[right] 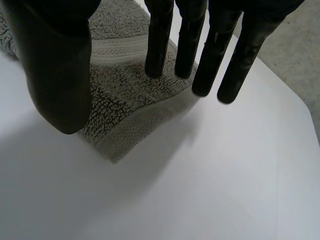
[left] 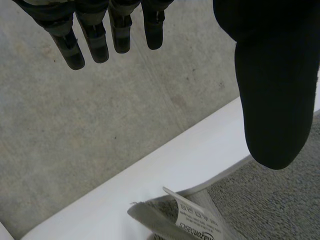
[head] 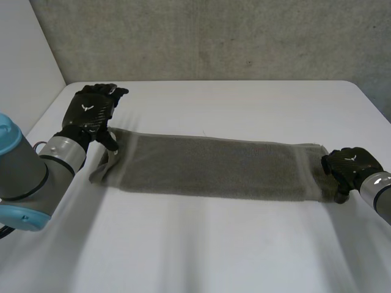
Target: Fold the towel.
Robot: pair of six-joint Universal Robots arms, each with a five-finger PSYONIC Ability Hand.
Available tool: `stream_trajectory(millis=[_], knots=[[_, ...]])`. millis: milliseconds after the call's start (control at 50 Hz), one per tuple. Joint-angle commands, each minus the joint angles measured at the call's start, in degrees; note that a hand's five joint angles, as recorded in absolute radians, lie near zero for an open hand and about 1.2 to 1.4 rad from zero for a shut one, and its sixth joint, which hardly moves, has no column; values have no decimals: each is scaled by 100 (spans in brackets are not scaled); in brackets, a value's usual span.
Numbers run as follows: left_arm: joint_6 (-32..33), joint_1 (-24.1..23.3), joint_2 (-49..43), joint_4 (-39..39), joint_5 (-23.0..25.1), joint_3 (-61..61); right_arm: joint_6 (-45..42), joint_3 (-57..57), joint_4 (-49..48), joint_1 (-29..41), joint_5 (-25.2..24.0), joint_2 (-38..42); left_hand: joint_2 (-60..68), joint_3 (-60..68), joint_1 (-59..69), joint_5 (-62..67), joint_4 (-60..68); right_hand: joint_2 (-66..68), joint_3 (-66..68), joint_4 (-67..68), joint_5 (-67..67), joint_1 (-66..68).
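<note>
Found the grey towel [head: 214, 168] laid flat as one long narrow strip across the white worktop [head: 244, 244], reaching from one robot hand to the other. Noted a rumpled, turned-up corner at its left end, with a white printed label [left: 197, 220] exposed there in the left wrist view.

Located the left robot hand [head: 91, 113] at that left end, on the far side of the strip. Recorded its fingers [left: 95, 42] as straight, pointing toward the grey concrete wall [head: 214, 36], set wide apart from the thumb [left: 272, 90] and holding nothing. Saw the thumb over the towel's pile; unable to tell contact.

Located the right robot hand [head: 349, 163] at the towel's right end, over the short edge. Recorded its fingers [right: 160, 45] as straight and held wide of the thumb [right: 57, 75], with a corner of the towel's right end lying between them. Observed the fingertips at the cloth just beside a paler woven band [right: 120, 50]; unable to confirm touching, and saw no pinch. Observed that corner slightly raised off the worktop.
</note>
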Motion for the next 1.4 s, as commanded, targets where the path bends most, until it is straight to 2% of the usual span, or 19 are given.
stream_trajectory(millis=[20, 160, 220, 420, 560, 620, 680, 720, 740, 840, 1000, 1140, 1160, 1180, 1200, 1240, 1260, 1300, 1400], knots=[[-11, -21, 3, 197, -17, -81, 168, -64, 2, 0, -74, 147, 61, 67, 56, 2, 73, 774, 773, 809, 752, 789], [-11, -21, 3, 215, -17, -134, 168, -169, 20, -69, -127, 314, 61, 67, 56, 2, 73, 2438, 2437, 2473, 2416, 2453], [-11, -21, 3, 215, -8, -143, 159, -213, 11, -131, -66, 323, 61, 67, 56, 2, 73, 4745, 4745, 4781, 4724, 4761], [-11, -21, 81, 215, -114, -143, -96, -538, -24, -799, 409, -99, 61, 67, 56, 2, 73, 4756, 4756, 4791, 4734, 4772], [-38, -21, 258, 206, -158, -143, -1151, -1242, 37, -1002, 673, -345, 44, 51, 40, -15, 56, 4756, 4756, 4791, 4734, 4772], [-38, -21, 293, 206, -158, -151, -993, -1855, 46, 111, 927, -441, 44, 51, 40, -15, 56, 4756, 4756, 4791, 4734, 4772], [-38, -21, 293, 206, -158, -151, -940, -2103, 37, 642, 1007, -380, 44, 51, 40, -15, 56, 4756, 4756, 4791, 4734, 4772], [-29, -29, 284, 215, -149, -204, -975, -2470, 29, 1551, 1103, -223, 44, 51, 40, -15, 56, 4756, 4756, 4791, 4734, 4772], [-29, -29, 284, 215, -149, -204, -975, -2472, 29, 1556, 1104, -222, 44, 51, 40, -15, 56, 4756, 4756, 4791, 4734, 4772], [-29, -29, 275, 215, -140, -239, -992, -3226, 29, 3441, 1060, 593, 44, 51, 40, -15, 56, 4756, 4756, 4791, 4734, 4772], [-12, -64, 223, 224, -131, -275, -1001, -3667, -15, 4718, 954, 1736, 44, 51, 40, -15, 56, 4756, 4756, 4791, 4734, 4772], [6, -73, 179, 232, -131, -275, -1036, -3773, -7, 5107, 980, 2414, 44, 51, 40, -15, 56, 4756, 4756, 4791, 4734, 4772], [6, -82, 161, 232, -131, -275, -1054, -3755, 11, 5116, 998, 2450, 61, 67, 56, 2, 73, 4312, 4312, 4348, 4291, 4328], [6, -108, 144, 232, -131, -275, -1045, -3694, 11, 5116, 998, 2416, 61, 67, 56, 2, 73, 2743, 2742, 2778, 2721, 2758], [6, -109, 143, 232, -131, -275, -1045, -3694, 11, 5116, 998, 2415, 61, 67, 56, 2, 73, 2727, 2727, 2762, 2705, 2743], [6, -117, 143, 232, -131, -275, -940, -3563, -6, 5063, 1042, 2153, 61, 67, 56, 2, 73, -139, -139, -103, -160, -123], [6, -135, 143, 241, -140, -275, -940, -3562, -7, 5063, 1042, 2152, 61, 67, 56, 2, 73, -150, -150, -114, -171, -134], [-3, -187, 152, 232, -140, -275, -634, -3213, -77, 4949, 1042, 1557, 61, 67, 56, 2, 73, -2244, -2244, -2209, -2266, -2228], [-29, -363, 196, 232, -158, -204, 305, -2545, -165, 4441, 1042, 660, 61, 67, 56, 2, 73, -2244, -2244, -2209, -2266, -2228]])
